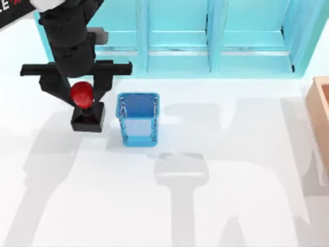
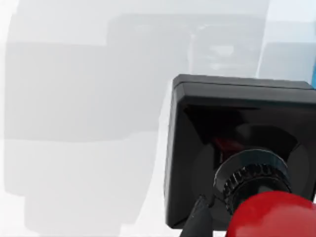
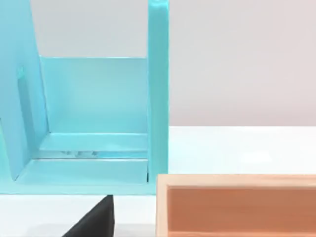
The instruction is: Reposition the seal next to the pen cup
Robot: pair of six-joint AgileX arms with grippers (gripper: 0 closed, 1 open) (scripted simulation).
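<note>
The seal [image 1: 87, 117], a glossy red knob on a square black base, stands on the white table just left of the pen cup [image 1: 138, 119], a blue mesh-sided cup with a square mouth. A narrow gap separates them. My left gripper [image 1: 82, 92] reaches down from the back left and is shut on the seal's red knob, one finger on each side. The left wrist view looks down on the seal [image 2: 237, 128], with a dark fingertip [image 2: 197, 222] beside the knob. A black part of my right gripper [image 3: 94, 222] shows in the right wrist view.
A big light-blue shelf unit [image 1: 216, 36] runs along the back of the table, seen close in the right wrist view as the shelf [image 3: 98, 108]. A wood-coloured box [image 1: 320, 118] sits at the right edge, also shown as the box [image 3: 237, 207]. Arm shadows cross the table's front.
</note>
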